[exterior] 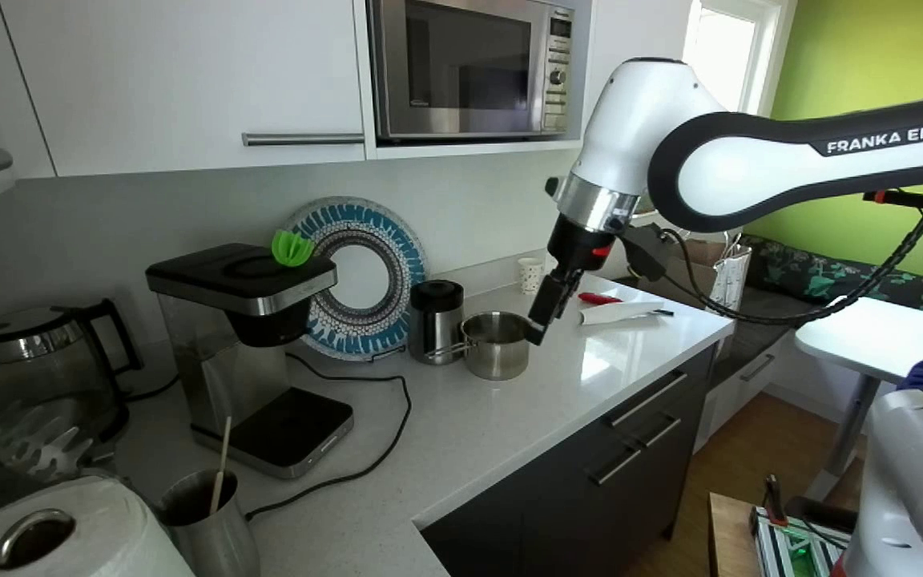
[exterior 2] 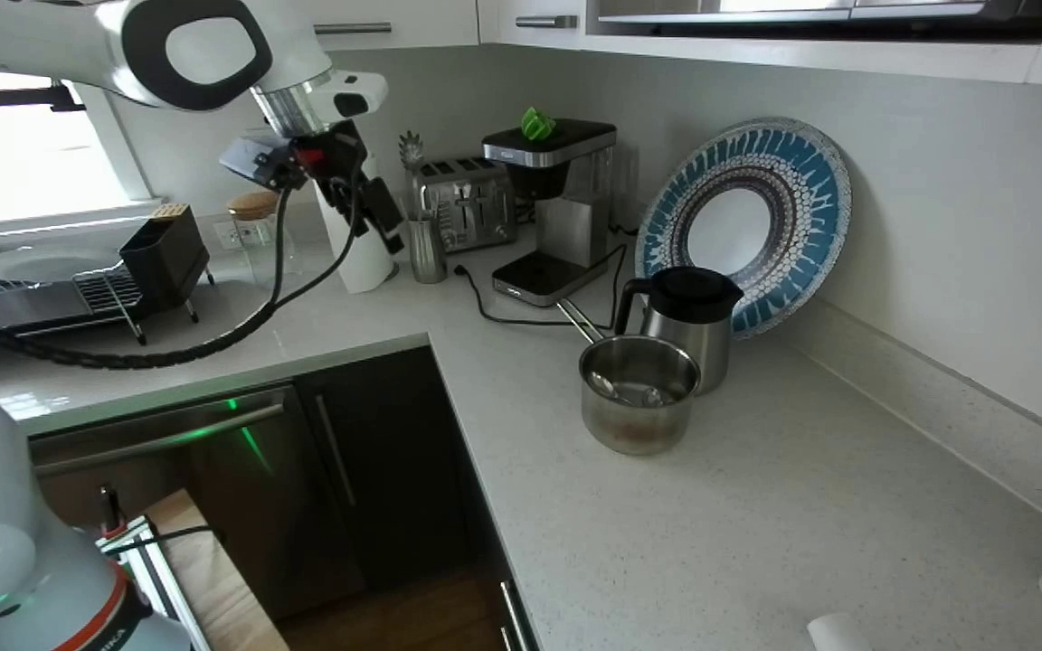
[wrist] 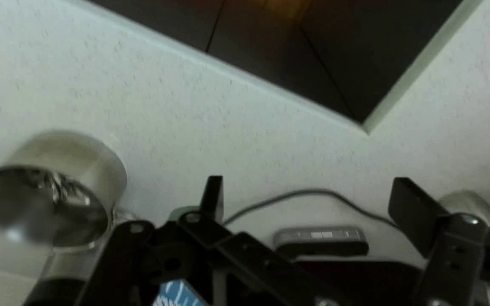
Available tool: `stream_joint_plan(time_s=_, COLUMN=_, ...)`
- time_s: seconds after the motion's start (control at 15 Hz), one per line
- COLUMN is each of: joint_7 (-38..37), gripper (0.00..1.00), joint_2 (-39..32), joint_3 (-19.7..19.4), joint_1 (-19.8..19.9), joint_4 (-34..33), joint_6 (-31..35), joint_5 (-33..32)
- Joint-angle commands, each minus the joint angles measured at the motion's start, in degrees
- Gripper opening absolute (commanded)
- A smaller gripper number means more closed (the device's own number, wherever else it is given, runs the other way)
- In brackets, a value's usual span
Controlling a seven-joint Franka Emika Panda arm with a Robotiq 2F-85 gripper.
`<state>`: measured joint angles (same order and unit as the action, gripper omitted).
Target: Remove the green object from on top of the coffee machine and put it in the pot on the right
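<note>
1. Nearest in the wrist view, the pincer (wrist: 308, 187) hangs tilted in the air; its two fingers (wrist: 413, 216) are spread wide apart; the bench (wrist: 177, 136) and a black cord (wrist: 313, 192) show through the gap between them;
2. beyond it the pot (exterior 2: 634, 420) stands upright on the bench, silver and low, its handle turned toward the coffee machine (exterior 2: 571, 231); pot and pincer are well apart;
3. just beside the pot stands a steel jug (exterior 2: 697, 339) with a black lid; I cannot tell whether the two touch;
4. farther off stands the coffee machine itself, black and boxy; its dark base sits flat on the bench, and the cord curls past it;
5. on that machine's flat top rests the green object (exterior: 292, 248); it is well apart from the pincer; in both exterior views it shows higher in the picture than the pincer's tips, and to the side of them;
6. at the back, a teal-and-white ringed plate (exterior 2: 801, 194) stands on edge, leaning back near the wall (exterior: 477, 216).
</note>
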<state>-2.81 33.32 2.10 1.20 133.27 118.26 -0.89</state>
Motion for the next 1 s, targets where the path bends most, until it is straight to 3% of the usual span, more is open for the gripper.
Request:
stream_joint_plan(time_s=0.0, joint_7=-0.7, gripper=1.0, joint_2=-6.4, joint_3=1.0, joint_1=-1.3, joint_4=-6.8, joint_6=12.2, joint_5=0.2)
stream_joint_plan(time_s=0.33, joint_7=-5.4, gripper=1.0, joint_2=-16.6, joint_3=2.0, joint_1=-0.9, joint_4=-16.8, joint_6=31.7, joint_5=1.5)
stream_joint_plan(time_s=0.4, joint_7=-3.7, gripper=1.0, joint_2=-12.1, joint_3=2.1, joint_1=-1.3, joint_4=-12.6, joint_6=28.3, joint_5=0.0)
stream_joint_plan(time_s=0.8, joint_7=-5.0, gripper=1.0, joint_2=-16.7, joint_3=1.8, joint_1=-1.1, joint_4=-16.9, joint_6=31.2, joint_5=0.3)
stream_joint_plan(time_s=0.93, joint_7=-13.8, gripper=1.0, joint_2=-20.6, joint_3=3.0, joint_1=0.1, joint_4=-18.9, joint_6=36.6, joint_5=1.5)
